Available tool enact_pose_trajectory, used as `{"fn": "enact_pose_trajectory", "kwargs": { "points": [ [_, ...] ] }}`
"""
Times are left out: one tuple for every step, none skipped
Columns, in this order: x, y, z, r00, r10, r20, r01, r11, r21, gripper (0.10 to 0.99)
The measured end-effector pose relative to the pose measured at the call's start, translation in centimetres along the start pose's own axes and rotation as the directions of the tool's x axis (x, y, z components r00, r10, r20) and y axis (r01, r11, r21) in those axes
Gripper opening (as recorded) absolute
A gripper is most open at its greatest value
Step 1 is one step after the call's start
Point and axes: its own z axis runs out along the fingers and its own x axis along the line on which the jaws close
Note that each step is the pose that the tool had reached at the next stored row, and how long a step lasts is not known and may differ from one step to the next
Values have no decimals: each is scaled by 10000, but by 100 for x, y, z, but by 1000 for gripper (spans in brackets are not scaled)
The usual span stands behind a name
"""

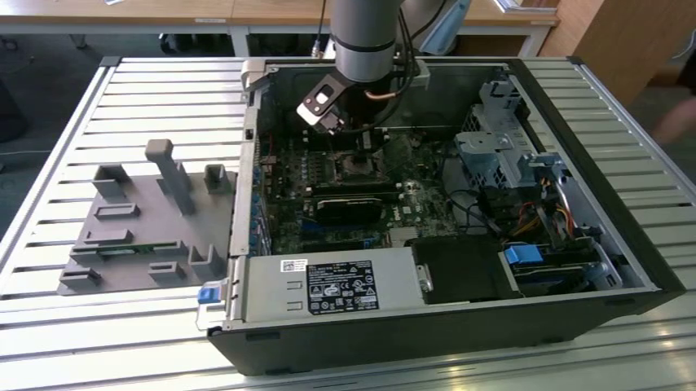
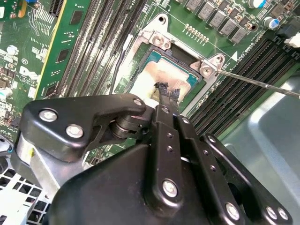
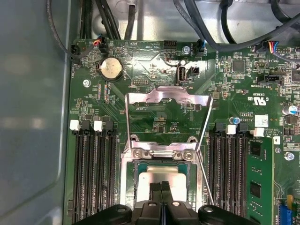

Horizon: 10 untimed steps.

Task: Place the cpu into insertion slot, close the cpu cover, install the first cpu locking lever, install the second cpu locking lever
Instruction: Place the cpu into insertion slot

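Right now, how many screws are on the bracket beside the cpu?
2: a screw at one end of the bracket, a screw at the other; the gripper may hide more.

Item one, the cpu (image 3: 159,176): small flat square with a silvery-grey top. In the second wrist view I see a dull smear across it. It lies flat inside the insertion slot (image 3: 137,180).

Item two, the slot: dark teal rim, set in the green board (image 3: 159,70) between two banks of long black slots (image 3: 93,173).

Item three, the cpu cover (image 3: 166,99): thin silver frame with a square window, swung open on its hinge, off the chip.

Item four, I log one locking lever (image 3: 205,178) in the first wrist view: a thin wire rod, slanting away from the hinge corner.
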Motion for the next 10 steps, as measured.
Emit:
{"fn": "enact_pose_trajectory", "kwargs": {
  "points": [
    [0, 1, -3, 10000, 0, 2, 0, 10000, 1, 122],
    [0, 2, -5, 10000, -1, 2, 1, 10000, 2, 122],
    [0, 3, -7, 10000, 1, 1, -1, 10000, 2, 122],
    [0, 4, -10, 10000, 0, 1, 0, 10000, 4, 122],
    [0, 4, -13, 10000, 1, 2, -1, 10000, 5, 122],
    [0, 4, -17, 10000, 1, 1, -1, 10000, 6, 122],
    [-1, 4, -21, 10000, 2, 2, -2, 10000, 6, 122],
    [0, 5, -25, 10000, 1, 1, -1, 10000, 6, 122],
    [0, 5, -29, 10000, 0, 1, 0, 10000, 6, 122],
    [0, 6, -33, 10000, 1, 2, -1, 10000, 7, 122]
  ]
}}
